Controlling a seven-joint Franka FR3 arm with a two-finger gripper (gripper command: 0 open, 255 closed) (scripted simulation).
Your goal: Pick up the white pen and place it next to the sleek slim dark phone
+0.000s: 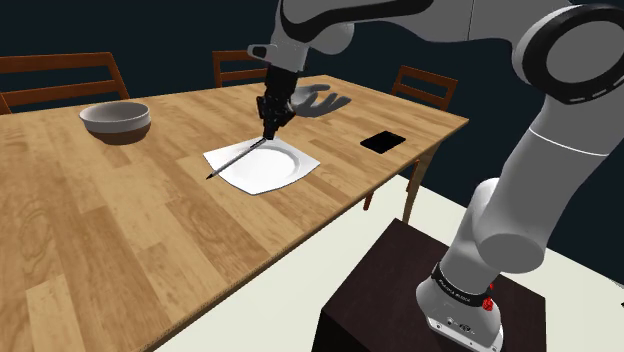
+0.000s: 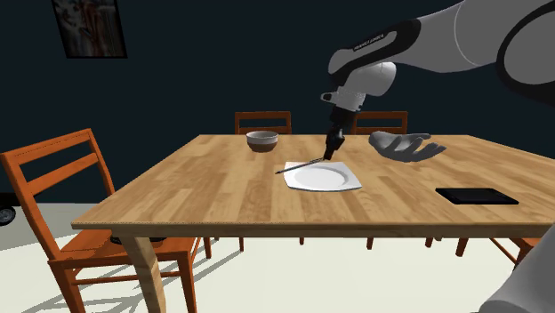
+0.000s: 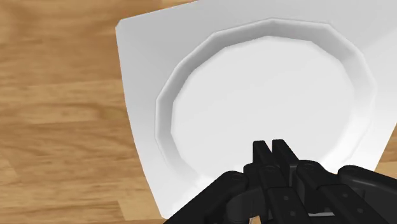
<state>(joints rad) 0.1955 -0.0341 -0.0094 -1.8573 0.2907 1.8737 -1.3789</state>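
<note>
Closest to the lens: the hand, clenched, black fingertips pressed together right over a white square plate with a round well. Looks to be gripping the pen by its upper end, going by the shoulder view, where the hand meets that end above the plate. Slants down from there across the plate's corner to a low tip just beside the plate, toward that view's left. Can't tell whether that tip touches the tabletop. Reads mostly dark rather than white, with a paler stretch near the fingers. Matches up from the second exterior view too: hand on the high end, pen sloping off past the left edge of the plate.

Further out, just beyond the hand: a grey thing shaped like a human hand, fingers and all. Well apart from the pen, near the tabletop edge on the shoulder view's right: the slim black phone, lying flat. Off the other way, a grey bowl. Wooden chairs around the wood-grain tabletop, plus a framed picture on the dark wall.

As for writing: small lettering on the arm and a label at its base above the dark stand, both too small to read.
</note>
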